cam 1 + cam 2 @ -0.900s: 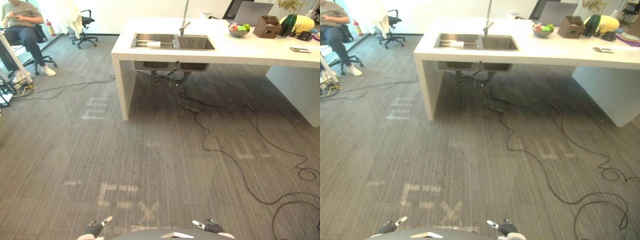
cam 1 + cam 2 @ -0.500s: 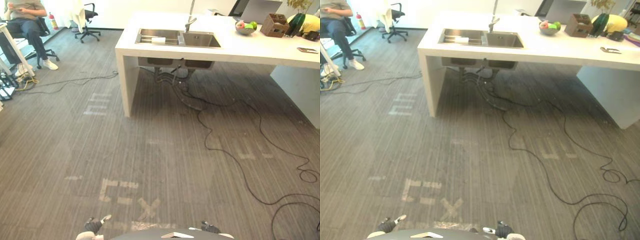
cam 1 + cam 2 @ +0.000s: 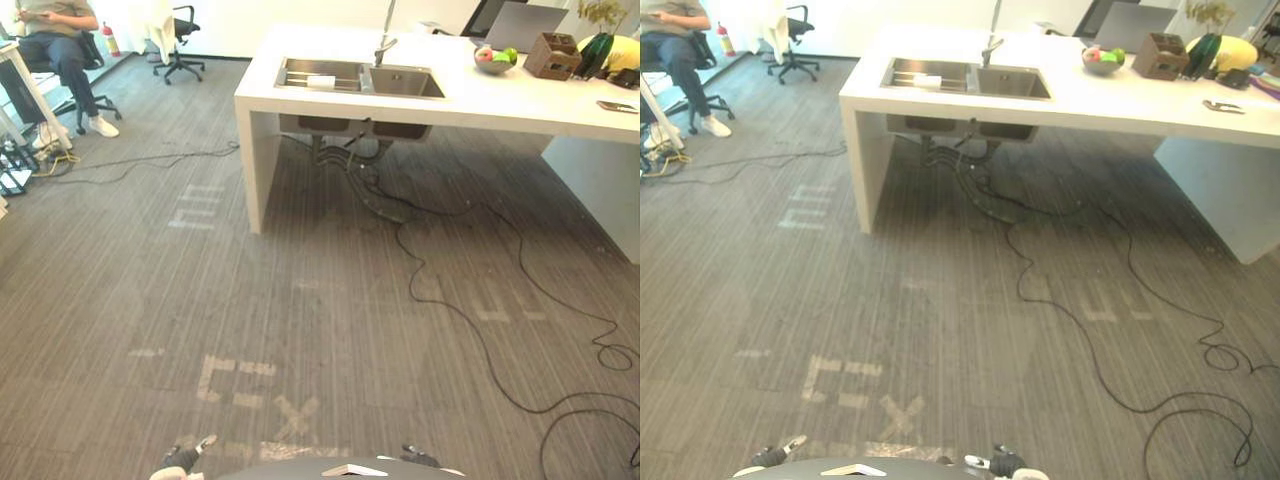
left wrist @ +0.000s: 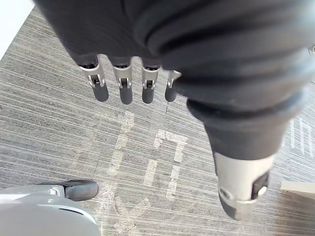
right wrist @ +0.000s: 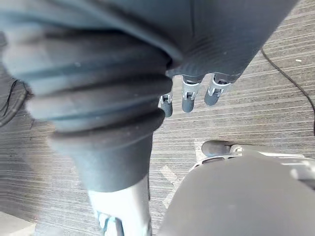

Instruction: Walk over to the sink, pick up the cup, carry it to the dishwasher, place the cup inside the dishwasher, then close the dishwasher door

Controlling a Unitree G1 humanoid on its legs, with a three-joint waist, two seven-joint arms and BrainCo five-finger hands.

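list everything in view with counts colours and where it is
counter: one, white, across the floor
sink: one, steel, two basins, in the counter's left end
cup: one, white, in the left basin
tap: one, silver, behind the sink
bowl: one, grey, right of the sink
box: one, brown, beside the bowl
chair: one empty, black, far left
person: one, seated, far left corner
cables: several, black, on the carpet
left robot hand: one, silver and dark, open, above carpet
right robot hand: one, silver and dark, open, above carpet
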